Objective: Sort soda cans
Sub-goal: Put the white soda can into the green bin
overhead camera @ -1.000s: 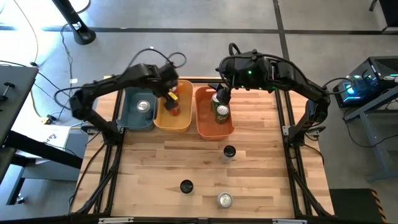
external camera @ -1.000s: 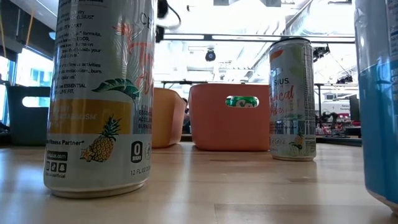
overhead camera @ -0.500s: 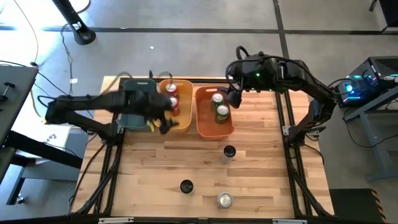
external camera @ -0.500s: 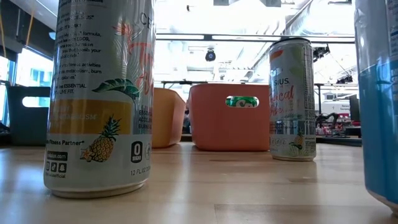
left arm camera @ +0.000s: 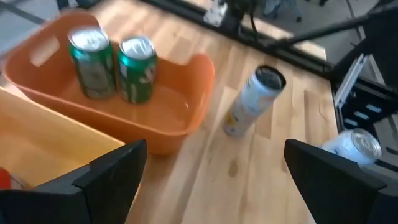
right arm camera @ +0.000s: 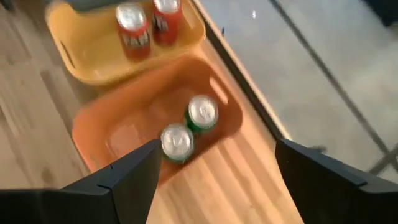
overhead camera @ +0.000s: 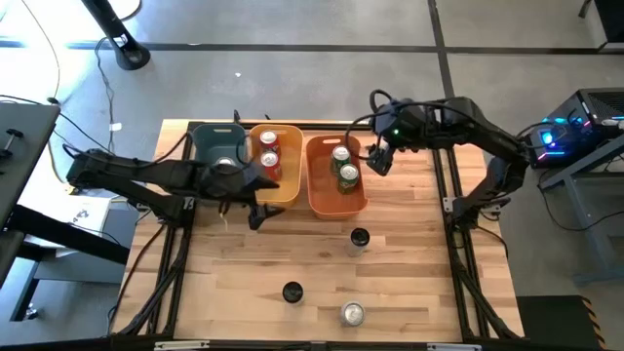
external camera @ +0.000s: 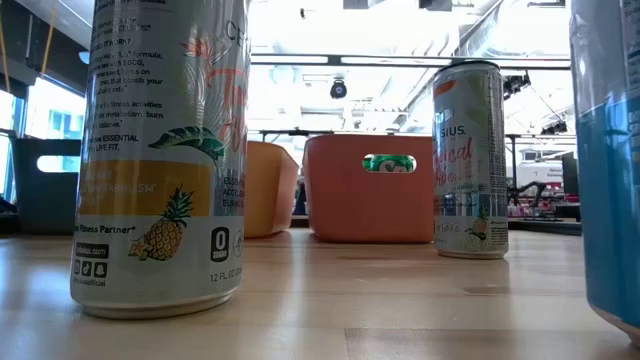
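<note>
Two red cans (overhead camera: 270, 151) stand in the yellow bin (overhead camera: 289, 191), also seen in the right wrist view as red cans (right arm camera: 142, 25). Two green cans (overhead camera: 343, 166) stand in the orange bin (overhead camera: 318, 195). A silver can (overhead camera: 226, 166) sits in the teal bin (overhead camera: 203, 146). On the table stand two pale black-topped cans and a silver can (overhead camera: 351, 313). My left gripper (overhead camera: 255, 210) is open, at the yellow bin's near side. My right gripper (overhead camera: 378, 159) is open, just right of the orange bin.
The three bins stand in a row along the table's far part. In the low view, a tall can (external camera: 160, 150), another can (external camera: 470, 160) and a blue one (external camera: 610, 150) stand close to the camera. Bare wood lies between the bins and the loose cans.
My left gripper has drawn back from over the yellow bin toward the table's near edge, the arm swinging low to the left; both red cans now show standing in that bin. My right gripper has moved from over the orange bin toward the table's right edge.
</note>
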